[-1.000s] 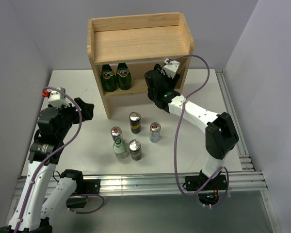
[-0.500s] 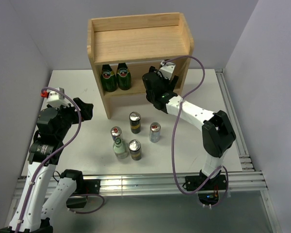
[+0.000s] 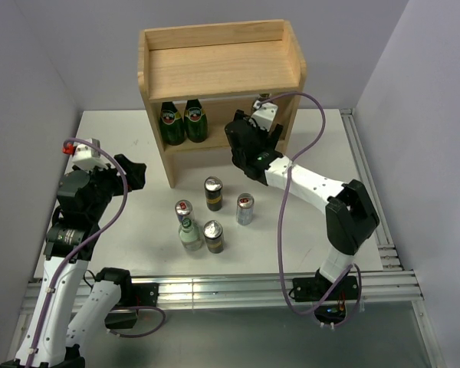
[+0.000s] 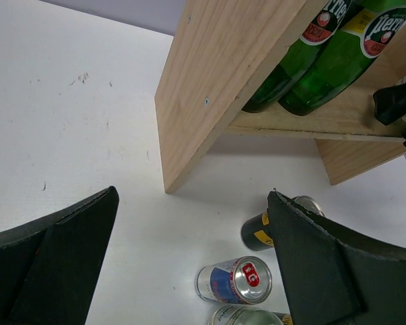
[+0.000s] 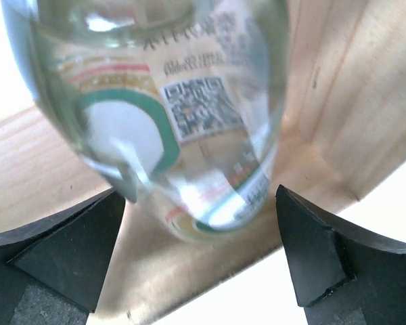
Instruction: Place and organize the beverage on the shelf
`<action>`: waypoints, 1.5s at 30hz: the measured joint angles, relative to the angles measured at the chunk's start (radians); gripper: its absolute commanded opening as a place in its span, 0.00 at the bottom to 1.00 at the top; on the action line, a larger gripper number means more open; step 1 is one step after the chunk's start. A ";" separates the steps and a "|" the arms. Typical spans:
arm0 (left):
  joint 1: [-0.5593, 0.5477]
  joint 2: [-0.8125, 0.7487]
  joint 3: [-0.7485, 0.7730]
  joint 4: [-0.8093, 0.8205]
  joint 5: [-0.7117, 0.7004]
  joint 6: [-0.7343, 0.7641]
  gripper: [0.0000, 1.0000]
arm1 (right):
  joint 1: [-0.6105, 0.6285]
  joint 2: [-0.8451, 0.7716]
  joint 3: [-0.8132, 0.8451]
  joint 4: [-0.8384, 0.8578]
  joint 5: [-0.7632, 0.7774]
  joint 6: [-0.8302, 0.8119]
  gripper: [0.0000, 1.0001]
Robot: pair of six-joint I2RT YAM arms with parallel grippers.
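The wooden shelf [image 3: 215, 69] stands at the back of the table. Two green glass bottles [image 3: 183, 121] stand at the left of its lower board. My right gripper [image 3: 255, 124] reaches into the right of that tier. In the right wrist view a clear glass bottle [image 5: 176, 101] stands upright on the board between the right gripper's [image 5: 203, 250] open fingers, apart from both. On the table stand two black-and-gold cans [image 3: 213, 193] [image 3: 213, 236], two blue-and-silver cans [image 3: 245, 208] [image 3: 183, 211] and a clear bottle [image 3: 190, 234]. My left gripper [image 3: 134, 172] hangs open and empty, left of the shelf.
The left wrist view looks past the shelf's side panel [image 4: 216, 81] at the green bottles [image 4: 325, 61], a blue-and-silver can [image 4: 233, 281] and a black-and-gold can [image 4: 257, 230]. Grey walls close in on both sides. A metal rail [image 3: 368, 184] runs along the table's right edge.
My right gripper has opened and let go of the clear bottle, which now stands on the lower board. The right wrist shifted slightly. The left arm has not moved.
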 measured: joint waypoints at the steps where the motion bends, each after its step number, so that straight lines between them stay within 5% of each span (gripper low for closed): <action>1: 0.001 0.000 0.000 0.000 0.000 0.000 0.99 | 0.003 -0.008 -0.008 -0.003 -0.001 0.002 1.00; 22: 0.010 0.000 0.000 0.000 0.000 0.000 0.99 | 0.164 -0.118 -0.125 -0.098 0.068 0.076 1.00; 30: 0.011 0.000 0.000 0.000 0.000 0.000 0.99 | 0.262 -0.184 -0.183 -0.282 0.073 0.143 1.00; 45: 0.015 0.000 -0.004 0.002 0.014 0.000 0.99 | 0.695 -0.429 -0.153 -0.722 0.179 0.451 0.99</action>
